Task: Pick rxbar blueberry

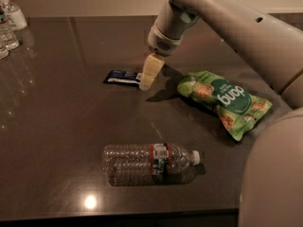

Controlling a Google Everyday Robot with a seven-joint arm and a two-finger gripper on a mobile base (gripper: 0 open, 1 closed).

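gripper (147, 81) sits right at one end of the rxbar blueberry (122, 76); bar runs parallel w/ the table (52, 136) far edge, twd the left edge. open or shut? can't tell tbh

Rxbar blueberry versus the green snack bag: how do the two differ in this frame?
The rxbar blueberry is dark navy with white print; the green snack bag is bright green. The rxbar blueberry is small and flat; the green snack bag is far larger and puffy. The gripper hangs at the rxbar blueberry's end nearest the bag, apart from the green snack bag. Both lie on the dark table.
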